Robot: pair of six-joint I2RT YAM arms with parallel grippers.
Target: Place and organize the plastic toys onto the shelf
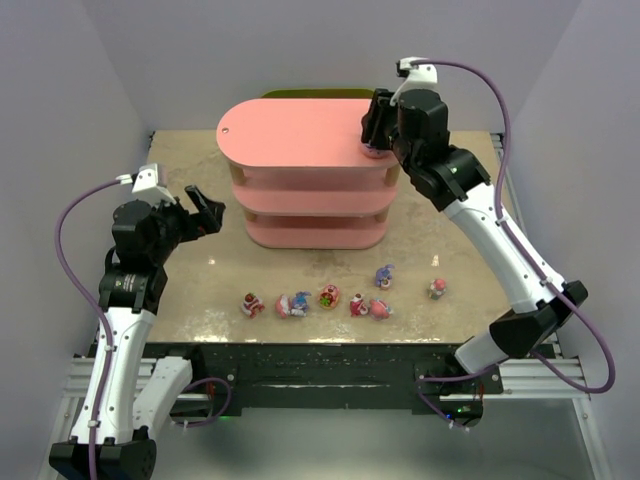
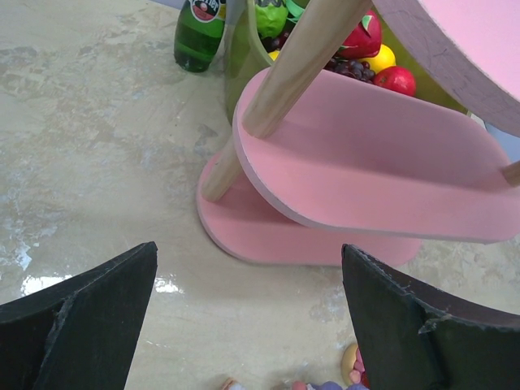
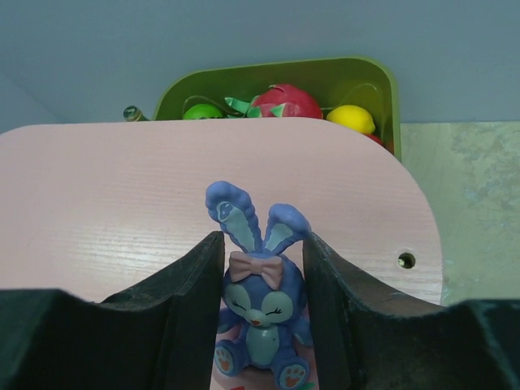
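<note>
The pink three-tier shelf point(image 1: 300, 135) stands at the back middle of the table. My right gripper point(image 1: 375, 150) hangs over the right end of its top board point(image 3: 106, 211), opening around a blue long-eared bunny point(image 3: 260, 309) with a pink bow; the jaws are on either side of the bunny's head. Several small plastic toys lie in a row near the table's front edge, among them a red-white figure point(image 1: 252, 304), a round one point(image 1: 329, 296), a purple bunny point(image 1: 384, 275) and a pink figure point(image 1: 437, 288). My left gripper point(image 1: 205, 212) is open and holds nothing, left of the shelf's lower boards point(image 2: 374, 162).
A green bin point(image 3: 276, 89) of toy fruit stands behind the shelf, with a green bottle point(image 2: 197, 36) beside it. Grey walls close in the table on the left, back and right.
</note>
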